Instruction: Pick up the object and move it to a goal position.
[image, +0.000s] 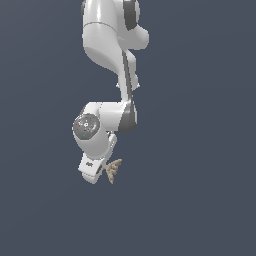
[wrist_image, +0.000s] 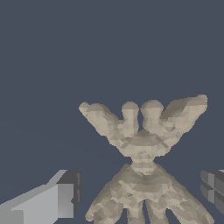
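Dark ground, object between cropped fingers

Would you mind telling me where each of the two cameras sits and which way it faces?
Exterior view: off the arm, exact position unknown; it faces the white arm, the gripper and the tan spiky object beside it.
Wrist view: on the wrist, looking along the gripper at the object; two fingertips show, with the object between them.
Shared: the object and the gripper.
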